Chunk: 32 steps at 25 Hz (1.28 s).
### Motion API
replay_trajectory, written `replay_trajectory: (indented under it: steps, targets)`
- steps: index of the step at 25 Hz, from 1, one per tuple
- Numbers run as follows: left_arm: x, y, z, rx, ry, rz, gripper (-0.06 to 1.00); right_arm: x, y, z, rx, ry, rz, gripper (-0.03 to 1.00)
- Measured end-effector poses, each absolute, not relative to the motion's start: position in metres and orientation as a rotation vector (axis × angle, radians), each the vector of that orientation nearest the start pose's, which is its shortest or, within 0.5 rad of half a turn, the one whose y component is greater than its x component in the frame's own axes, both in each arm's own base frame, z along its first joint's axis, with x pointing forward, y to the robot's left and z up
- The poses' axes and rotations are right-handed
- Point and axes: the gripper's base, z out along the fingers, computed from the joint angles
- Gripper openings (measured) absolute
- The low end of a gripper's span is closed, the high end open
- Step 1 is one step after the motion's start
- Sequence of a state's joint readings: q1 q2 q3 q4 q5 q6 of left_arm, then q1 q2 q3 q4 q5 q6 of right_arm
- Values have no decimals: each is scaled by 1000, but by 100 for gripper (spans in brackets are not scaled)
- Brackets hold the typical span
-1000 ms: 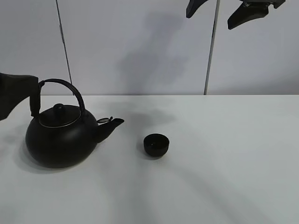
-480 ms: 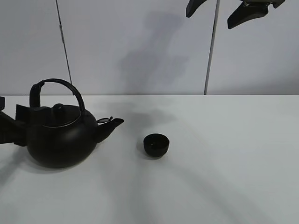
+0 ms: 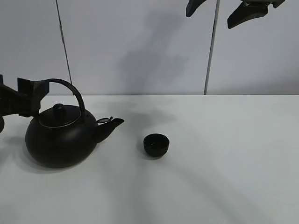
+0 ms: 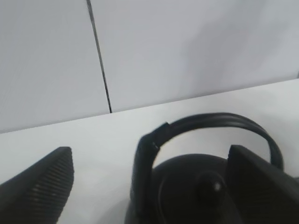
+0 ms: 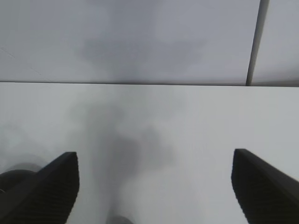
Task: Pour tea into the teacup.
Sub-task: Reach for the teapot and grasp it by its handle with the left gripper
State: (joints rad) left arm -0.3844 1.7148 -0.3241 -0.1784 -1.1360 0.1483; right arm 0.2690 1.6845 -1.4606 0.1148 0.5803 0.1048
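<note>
Where grey wall panels (image 3: pixel 140 46) end, a white table (image 3: pixel 224 158) bears kettle (image 3: pixel 60 137) and teacup (image 3: pixel 156 144).

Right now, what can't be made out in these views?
- Kettle contents: the lid is on, exterior high view.
- Teacup inside: small and black on black, exterior high view; empty or not cannot be told.
- Left gripper: cut by the left edge in exterior high; the left wrist view is blurred, so contact with the handle is unclear.
- Right gripper: cut by the top edge, exterior high view.
</note>
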Motion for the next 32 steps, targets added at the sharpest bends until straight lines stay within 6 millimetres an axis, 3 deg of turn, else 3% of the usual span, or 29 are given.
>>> replay_trajectory:
  steps: [5, 26, 32]
  targets:
    - [247, -73, 145, 294, 1725, -79, 63, 375, 109, 327, -110, 2298, 317, 61]
    - [256, -78, 141, 344, 1811, -94, 63, 375, 109, 328, -110, 2297, 317, 61]
    - [259, -79, 125, 358, 1843, -90, 63, 375, 109, 328, -110, 2297, 317, 61]
